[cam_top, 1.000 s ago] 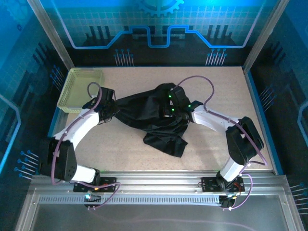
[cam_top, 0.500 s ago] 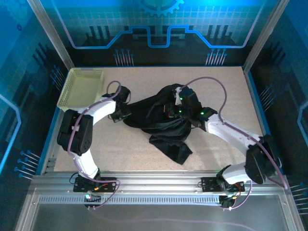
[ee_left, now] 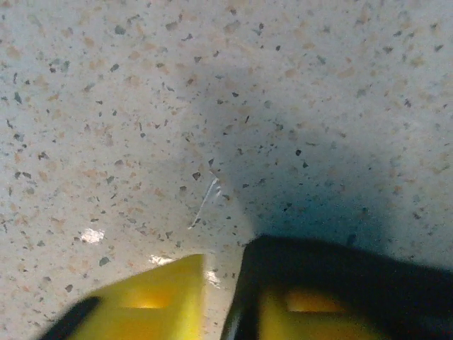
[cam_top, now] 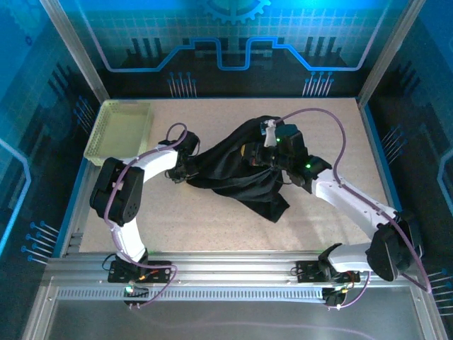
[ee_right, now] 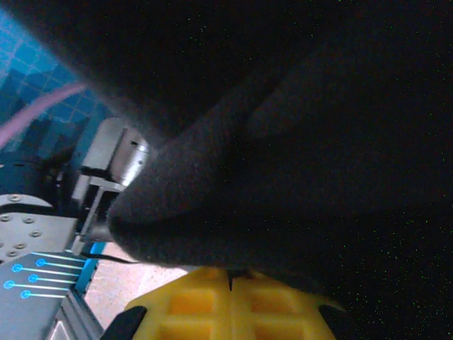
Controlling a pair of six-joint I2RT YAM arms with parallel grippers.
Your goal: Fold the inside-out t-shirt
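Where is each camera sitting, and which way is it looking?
Top external: high up behind the arms, looking down on the table, black t-shirt and basket; both whole arms show.
Left wrist: on the left arm, facing down at speckled table; the left gripper shows, yellow fingers apart.
Right wrist: on the right arm, close against the t-shirt; the right gripper shows, shut on it.
Shared: top and right wrist both show the t-shirt.

Overhead plus two wrist cameras.
Top view looks down from high at the near edge over the whole table; left wrist faces bare table close up; right wrist is pressed against the shirt, also seen from above.
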